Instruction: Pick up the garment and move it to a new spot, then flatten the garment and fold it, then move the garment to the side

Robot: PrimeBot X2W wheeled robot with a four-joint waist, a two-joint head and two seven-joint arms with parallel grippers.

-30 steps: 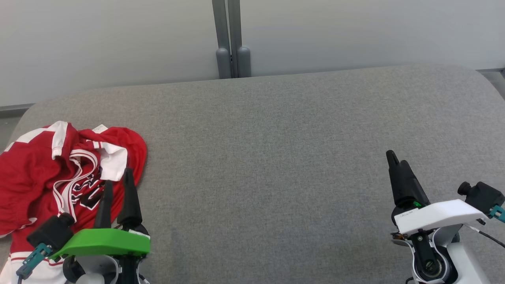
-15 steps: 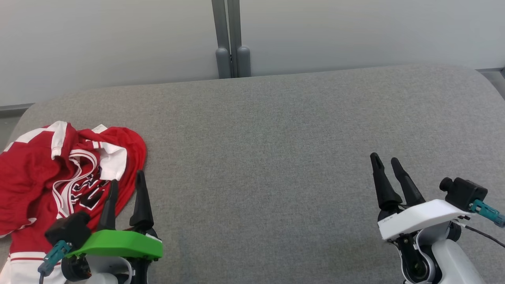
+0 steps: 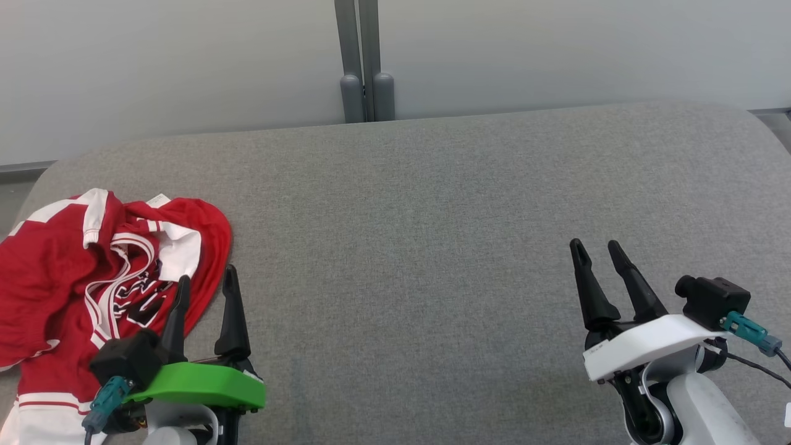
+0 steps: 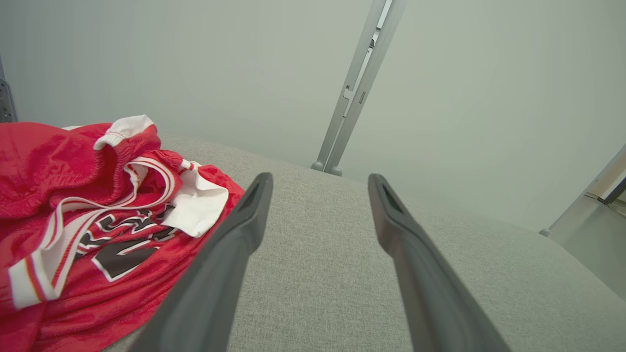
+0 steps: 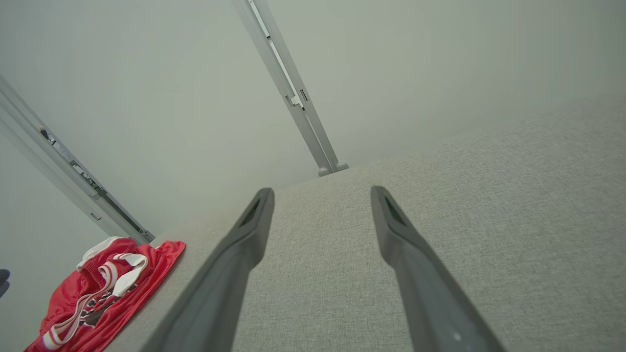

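A crumpled red garment [image 3: 74,272] with white trim and a black-and-white print lies at the left end of the grey table [image 3: 432,247]. The left wrist view has the garment [image 4: 88,225] at its left; the right wrist view has the garment [image 5: 102,298] far off at lower left. My left gripper [image 3: 207,278] stands open by the garment's right edge, one finger over the red cloth, the other over bare table, holding nothing. My right gripper [image 3: 596,245] is open over bare table at the right. Open fingers [image 4: 234,244] and open fingers [image 5: 244,244] frame grey fabric.
A grey post [image 3: 364,62] rises behind the table's far edge against a pale wall. The table's rounded corners fall away at far left and far right. A second post [image 5: 73,171] stands off the table's left end.
My left gripper has drawn back to the right, off the garment's print toward its edge. My right gripper has moved left and stayed open.
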